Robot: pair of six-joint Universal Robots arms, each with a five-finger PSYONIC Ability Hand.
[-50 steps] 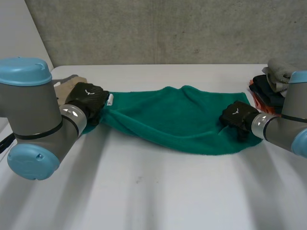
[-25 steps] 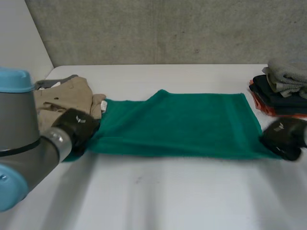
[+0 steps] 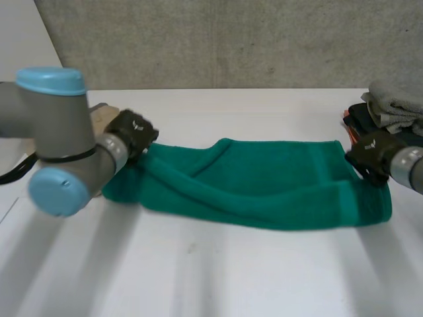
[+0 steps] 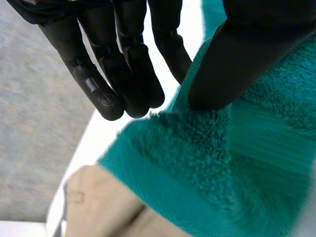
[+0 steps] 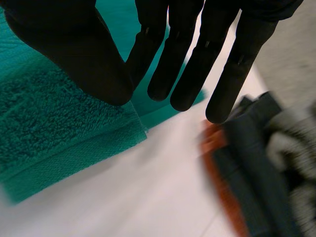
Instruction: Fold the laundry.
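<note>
One white table (image 3: pixel 211 277) carries a green towel (image 3: pixel 264 185) stretched across its middle, a loose fold along its near edge. Stacked clothes (image 3: pixel 396 112) sit beside its right end and a beige garment (image 4: pixel 98 207) at its left. The left hand (image 3: pixel 132 129) and right hand (image 3: pixel 370 150) are at opposite ends, fingers straight and apart from the thumbs, clamping nothing.

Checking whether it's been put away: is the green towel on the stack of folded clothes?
No, the towel lies on the table, beside the stack, not on it.
</note>
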